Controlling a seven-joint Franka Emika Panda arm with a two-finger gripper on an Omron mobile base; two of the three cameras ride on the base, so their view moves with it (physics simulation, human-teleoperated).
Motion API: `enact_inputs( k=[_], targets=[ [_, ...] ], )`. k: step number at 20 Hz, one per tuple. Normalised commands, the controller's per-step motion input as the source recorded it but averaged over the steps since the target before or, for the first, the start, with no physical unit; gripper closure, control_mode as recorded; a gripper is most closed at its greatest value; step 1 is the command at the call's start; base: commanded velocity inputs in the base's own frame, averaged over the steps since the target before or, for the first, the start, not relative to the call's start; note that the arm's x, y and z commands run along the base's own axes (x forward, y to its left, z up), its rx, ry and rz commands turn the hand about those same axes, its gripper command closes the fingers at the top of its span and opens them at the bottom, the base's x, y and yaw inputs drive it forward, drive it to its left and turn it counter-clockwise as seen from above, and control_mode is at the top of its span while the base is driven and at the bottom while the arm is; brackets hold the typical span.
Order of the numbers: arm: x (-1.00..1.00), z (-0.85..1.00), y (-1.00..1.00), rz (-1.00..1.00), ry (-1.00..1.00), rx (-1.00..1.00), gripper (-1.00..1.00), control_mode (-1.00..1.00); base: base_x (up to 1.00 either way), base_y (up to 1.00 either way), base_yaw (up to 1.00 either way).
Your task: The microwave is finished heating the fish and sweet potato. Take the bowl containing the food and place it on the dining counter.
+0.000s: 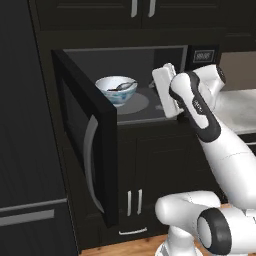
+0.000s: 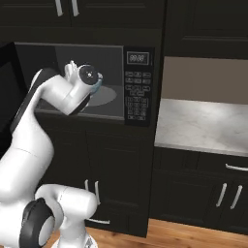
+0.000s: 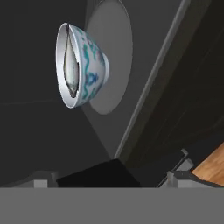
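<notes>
To the right of the oven opening we see a pale marble-look countertop (image 2: 203,123) resting on dark base cabinets (image 2: 208,191) with slim silver handles (image 2: 228,195), and a plain beige backsplash (image 2: 206,80) rising behind it. Above, dark upper cabinets (image 1: 130,12) run across the top, and a tall dark panel (image 1: 22,125) stands at far left with a grey bar handle (image 1: 27,217) low on it. A strip of wooden floor (image 2: 193,235) shows along the near bottom edge.

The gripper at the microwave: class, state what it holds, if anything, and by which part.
Nothing is held. The gripper is open, short of the bowl, which sits untouched on the turntable inside the microwave.
</notes>
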Motion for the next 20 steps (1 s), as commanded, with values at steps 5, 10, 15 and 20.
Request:
enact_inputs(
  k=[5,10,15,20],
  targets=[
    [1.0,-0.1,0.05,0.0,0.0,-0.01,-1.0,-1.0,0.0,0.0,0.0],
    [0.82,-0.06,0.22,0.0,0.02,-0.04,-1.0,-1.0,0.0,0.0,0.0],
    [0.65,-0.43,0.36,0.0,0.06,-0.13,-1.0,-1.0,0.0,0.0,0.0],
    [0.74,-0.22,0.3,0.0,0.01,-0.09,-1.0,-1.0,0.0,0.0,0.0]
  ],
)
